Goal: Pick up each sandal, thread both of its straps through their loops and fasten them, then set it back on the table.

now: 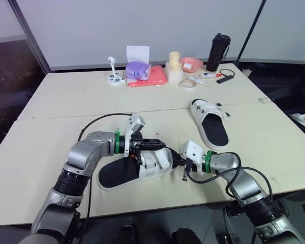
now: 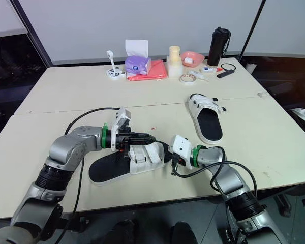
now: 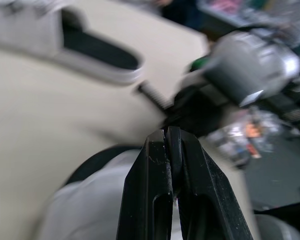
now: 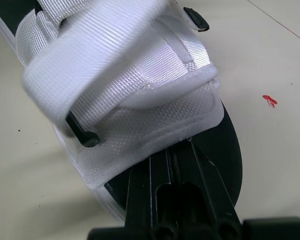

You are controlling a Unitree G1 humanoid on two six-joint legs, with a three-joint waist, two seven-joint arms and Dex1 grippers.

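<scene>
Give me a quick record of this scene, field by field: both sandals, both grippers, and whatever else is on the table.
near sandal: flat on the table between the two grippers; one white strap looks lifted
far sandal: lying alone to the robot's right, nothing touching it
left gripper: shut, over the near sandal's straps
right gripper: shut, tips at the edge of the near sandal's white upper
back edge: tissue box, tape roll, black bottle
</scene>
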